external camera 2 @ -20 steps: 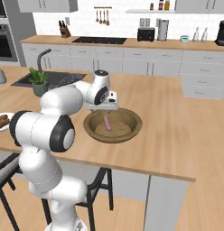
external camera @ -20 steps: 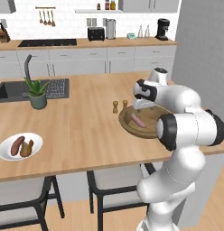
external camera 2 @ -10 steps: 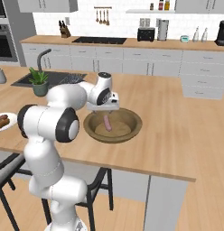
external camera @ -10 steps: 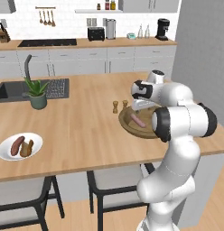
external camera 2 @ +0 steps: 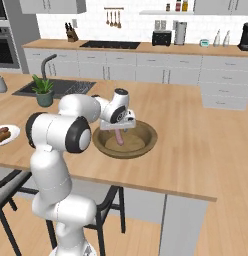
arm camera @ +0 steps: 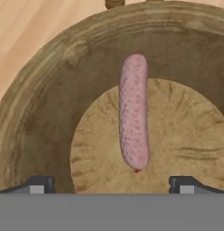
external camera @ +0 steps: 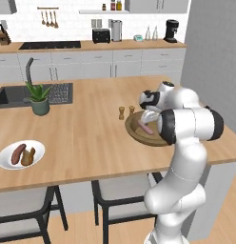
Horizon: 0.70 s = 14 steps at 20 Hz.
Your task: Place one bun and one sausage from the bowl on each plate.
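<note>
While the pincer [arm camera: 111, 185] hangs just over the wooden bowl [arm camera: 37, 117], its two dark fingertips [arm camera: 40, 184] stand wide apart with nothing between them. Below them lies the pale pink sausage [arm camera: 134, 111], lengthwise on the bowl's flat floor with one end running up the sloping wall. It looks light, smooth and a little soft, and round enough to roll or squirt out of a tight pinch, so I'd take it across its middle, jaws square to its length. Seen from the left, two small wooden shakers [external camera: 126, 111] stand just beyond the bowl. Far along the counter, the white plate [external camera: 5, 162] already carries a reddish-brown sausage [external camera: 18, 154] and a bun [external camera: 29, 156].
</note>
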Available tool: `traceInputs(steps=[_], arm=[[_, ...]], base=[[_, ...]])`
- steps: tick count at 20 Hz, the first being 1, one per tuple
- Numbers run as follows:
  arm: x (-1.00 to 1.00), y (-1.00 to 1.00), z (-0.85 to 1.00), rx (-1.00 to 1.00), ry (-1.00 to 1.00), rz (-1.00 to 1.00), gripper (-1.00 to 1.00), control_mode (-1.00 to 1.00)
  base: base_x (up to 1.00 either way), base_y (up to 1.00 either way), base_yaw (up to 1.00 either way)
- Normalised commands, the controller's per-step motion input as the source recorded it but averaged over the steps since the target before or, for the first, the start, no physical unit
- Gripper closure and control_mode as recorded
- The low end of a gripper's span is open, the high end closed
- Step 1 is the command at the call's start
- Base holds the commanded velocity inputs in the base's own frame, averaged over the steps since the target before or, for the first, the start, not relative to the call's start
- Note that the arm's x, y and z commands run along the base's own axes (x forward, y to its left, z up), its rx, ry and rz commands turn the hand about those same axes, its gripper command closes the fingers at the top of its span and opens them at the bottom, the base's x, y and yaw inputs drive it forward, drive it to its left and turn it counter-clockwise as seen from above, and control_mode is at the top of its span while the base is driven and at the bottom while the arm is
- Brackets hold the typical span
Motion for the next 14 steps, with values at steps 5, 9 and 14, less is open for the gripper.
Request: traceInputs(steps=[5, 9, 14], arm=[[0.22, -0.04, -0.35, 0.0, 0.0, 0.01, -1.0, -1.0], [0.25, 0.0, -0.2, 0.0, 0.0, 0.0, -1.0, -1.0], [0.26, 0.0, -0.26, 0.0, 0.0, 0.0, -1.0, -1.0]], base=[[0.0, 0.0, 0.0], [0.0, 0.0, 0.0], [0.0, 0.0, 0.0]])
